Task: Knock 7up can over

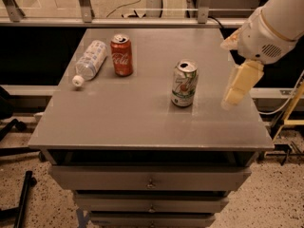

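The 7up can [185, 84] stands upright on the grey table top [142, 118], right of centre. It is silver-white with a green band near its base and a red-and-green "7" logo. My gripper [239, 83] hangs from the white arm [273, 25] over the table's right side, to the right of the can and apart from it, about a can's width of gap between them. It holds nothing that I can see.
A red Coca-Cola can [122, 55] stands upright at the back left. A clear plastic bottle [89, 61] with a white cap lies on its side left of it. Drawers [149, 179] sit under the table top. A rail [118, 22] runs behind the table.
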`<state>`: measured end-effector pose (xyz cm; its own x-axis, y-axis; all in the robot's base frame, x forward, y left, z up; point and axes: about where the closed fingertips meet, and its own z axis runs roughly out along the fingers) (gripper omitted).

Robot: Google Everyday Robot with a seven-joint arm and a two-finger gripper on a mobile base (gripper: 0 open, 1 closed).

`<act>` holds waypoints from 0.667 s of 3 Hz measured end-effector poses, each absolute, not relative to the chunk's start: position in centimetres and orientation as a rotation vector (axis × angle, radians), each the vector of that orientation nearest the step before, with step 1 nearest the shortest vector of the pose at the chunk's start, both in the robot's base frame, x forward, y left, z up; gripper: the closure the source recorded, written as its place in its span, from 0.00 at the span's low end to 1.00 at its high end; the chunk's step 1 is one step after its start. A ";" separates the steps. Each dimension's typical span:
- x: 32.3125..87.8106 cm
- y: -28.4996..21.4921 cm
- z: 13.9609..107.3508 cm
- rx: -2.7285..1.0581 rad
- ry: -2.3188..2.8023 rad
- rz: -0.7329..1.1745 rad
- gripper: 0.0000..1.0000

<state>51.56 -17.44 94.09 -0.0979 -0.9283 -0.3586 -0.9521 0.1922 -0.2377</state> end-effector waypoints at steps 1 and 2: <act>53.3 -16.6 93.4 -1.725 1.984 0.175 0.00; 54.6 -15.9 93.0 -1.693 1.912 0.295 0.00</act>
